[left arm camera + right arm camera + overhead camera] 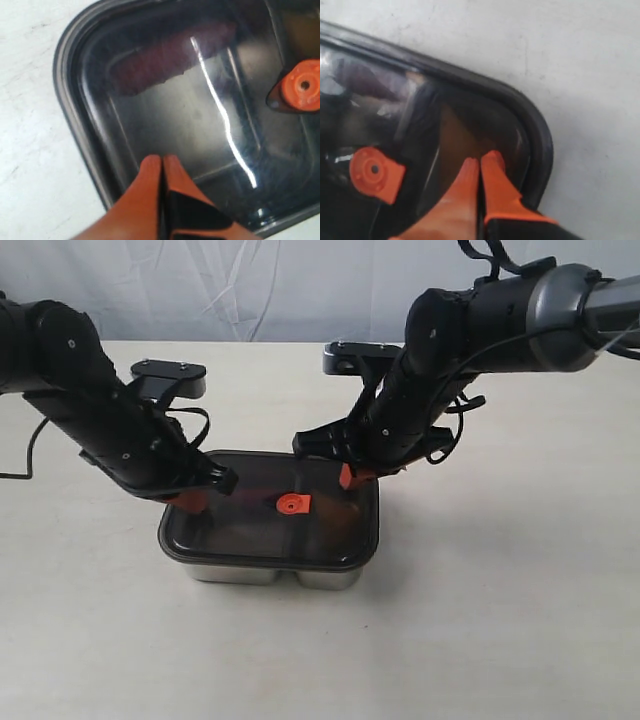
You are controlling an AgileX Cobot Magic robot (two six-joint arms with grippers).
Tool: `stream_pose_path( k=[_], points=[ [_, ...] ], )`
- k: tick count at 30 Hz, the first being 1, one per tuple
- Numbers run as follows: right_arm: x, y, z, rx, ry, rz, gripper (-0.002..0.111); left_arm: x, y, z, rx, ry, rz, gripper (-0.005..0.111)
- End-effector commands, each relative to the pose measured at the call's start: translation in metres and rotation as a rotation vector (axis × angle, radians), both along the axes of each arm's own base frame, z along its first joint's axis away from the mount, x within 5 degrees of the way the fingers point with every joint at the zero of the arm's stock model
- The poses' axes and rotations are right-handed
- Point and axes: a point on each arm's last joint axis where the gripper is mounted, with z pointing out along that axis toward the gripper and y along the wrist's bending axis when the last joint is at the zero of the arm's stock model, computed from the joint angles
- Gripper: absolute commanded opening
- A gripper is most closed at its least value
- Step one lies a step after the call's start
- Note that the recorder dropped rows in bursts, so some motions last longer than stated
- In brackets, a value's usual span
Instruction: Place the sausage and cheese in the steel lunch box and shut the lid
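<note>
Laid out on a pale counter (500, 640), with two black arms (110, 420) reaching in from 9 and 2 o'clock of the exterior view, both cut off at the frame edges.

Between them, slightly toward 6 o'clock of centre, the steel lunch box (270, 576), visible only as a bright strip along its 6 o'clock wall. Capped all over by the dark see-through lid (250, 532), seemingly level on the rim.

Through the lid, in the compartment on the 9 o'clock side, the sausage (165, 55): a dim red curved shape, blurred by tint and glare. On the 3 o'clock side, probably the cheese (452, 132), showing as no more than a dull tan patch, with its outline and holes too murky to make out. Hard to judge the compartment sizes under the dark lid.

At the lid's centre, the small orange valve tab (292, 504).

Clenched on nothing, the left end effector (191, 500), orange fingers (150, 175) pressed flat together, tip down at the lid's 9 o'clock end. Likewise clenched and empty, the right end effector (350, 477), tip at the lid's 1 o'clock corner, just inside the rim. Cannot tell whether either tip presses on the lid or hangs just above it.
</note>
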Motion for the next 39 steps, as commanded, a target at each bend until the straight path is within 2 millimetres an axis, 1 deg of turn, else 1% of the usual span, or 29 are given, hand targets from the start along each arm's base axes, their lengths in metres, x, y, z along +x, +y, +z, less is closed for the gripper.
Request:
stream_pose_path(
  k=[1,2,3,4,5,6,7,8,9,10,11,12,13,14,16,18,21,25,26,28,31,32,34,36,37,39],
  points=[
    [-0.014,-0.014,0.051,0.015,-0.097,0.029,-0.001,-0.013,0.009,0.055,-0.048,-0.209,-0.008,0.000],
    [-0.017,-0.019,0.063,0.014,-0.121,0.034,-0.001,-0.017,0.011,0.068,-0.063,-0.258,-0.005,0.000],
    [-0.022,-0.025,0.077,0.009,-0.147,0.040,-0.001,-0.023,0.015,0.085,-0.084,-0.323,0.003,0.000],
    [-0.028,-0.031,0.092,0.008,-0.172,0.047,-0.001,-0.030,0.019,0.102,-0.103,-0.383,0.010,0.000],
    [-0.034,-0.037,0.103,0.009,-0.188,0.048,-0.001,-0.037,0.022,0.116,-0.122,-0.428,0.021,0.000],
    [-0.050,-0.051,0.128,0.039,-0.229,0.043,-0.001,-0.058,0.032,0.147,-0.170,-0.542,0.026,0.000],
    [-0.061,-0.058,0.141,0.068,-0.251,0.041,-0.001,-0.071,0.037,0.161,-0.198,-0.594,0.030,0.000],
    [-0.082,-0.073,0.158,0.120,-0.288,0.040,-0.001,-0.099,0.049,0.184,-0.250,-0.688,0.042,0.000],
    [-0.092,-0.079,0.163,0.132,-0.306,0.045,-0.001,-0.110,0.054,0.191,-0.272,-0.721,0.050,0.000],
    [-0.115,-0.093,0.169,0.170,-0.333,0.056,-0.001,-0.138,0.066,0.204,-0.321,-0.795,0.061,0.000],
    [-0.124,-0.097,0.168,0.183,-0.338,0.066,-0.001,-0.149,0.070,0.207,-0.338,-0.822,0.062,0.000],
    [-0.145,-0.106,0.167,0.246,-0.364,0.079,-0.001,-0.175,0.081,0.209,-0.373,-0.879,0.064,0.000],
    [-0.153,-0.110,0.168,0.278,-0.384,0.082,-0.001,-0.186,0.086,0.209,-0.384,-0.904,0.064,0.000],
    [-0.166,-0.119,0.163,0.316,-0.402,0.077,-0.001,-0.203,0.093,0.208,-0.407,-0.945,0.064,0.000],
    [-0.180,-0.133,0.157,0.308,-0.378,0.073,-0.001,-0.222,0.101,0.209,-0.443,-0.984,0.072,0.000],
    [-0.188,-0.141,0.160,0.312,-0.381,0.079,-0.001,-0.236,0.107,0.212,-0.463,-1.036,0.071,0.000],
    [-0.192,-0.145,0.166,0.345,-0.414,0.075,-0.001,-0.249,0.113,0.215,-0.485,-1.083,0.071,0.000],
    [-0.192,-0.146,0.166,0.341,-0.419,0.077,-0.001,-0.254,0.115,0.216,-0.493,-1.099,0.071,0.000],
    [-0.189,-0.148,0.168,0.316,-0.488,0.088,-0.001,-0.254,0.115,0.216,-0.493,-1.099,0.071,0.000],
    [-0.185,-0.161,0.175,0.304,-0.600,0.033,-0.001,-0.255,0.115,0.216,-0.494,-1.101,0.071,0.000],
    [-0.182,-0.185,0.184,0.328,-0.658,-0.139,-0.001,-0.254,0.117,0.216,-0.462,-1.111,0.068,0.000],
    [-0.182,-0.196,0.187,0.331,-0.681,-0.230,-0.001,-0.254,0.117,0.215,-0.459,-1.112,0.068,0.000],
    [-0.184,-0.215,0.190,0.298,-0.728,-0.363,-0.001,-0.254,0.117,0.215,-0.458,-1.110,0.067,0.000],
    [-0.196,-0.234,0.193,0.263,-0.807,-0.507,-0.001,-0.254,0.117,0.215,-0.458,-1.110,0.067,0.000],
    [-0.205,-0.243,0.195,0.240,-0.858,-0.568,-0.001,-0.254,0.117,0.215,-0.458,-1.110,0.067,0.000],
    [-0.226,-0.252,0.198,0.189,-0.939,-0.635,-0.001,-0.254,0.117,0.215,-0.458,-1.110,0.067,0.000]
  ],
)
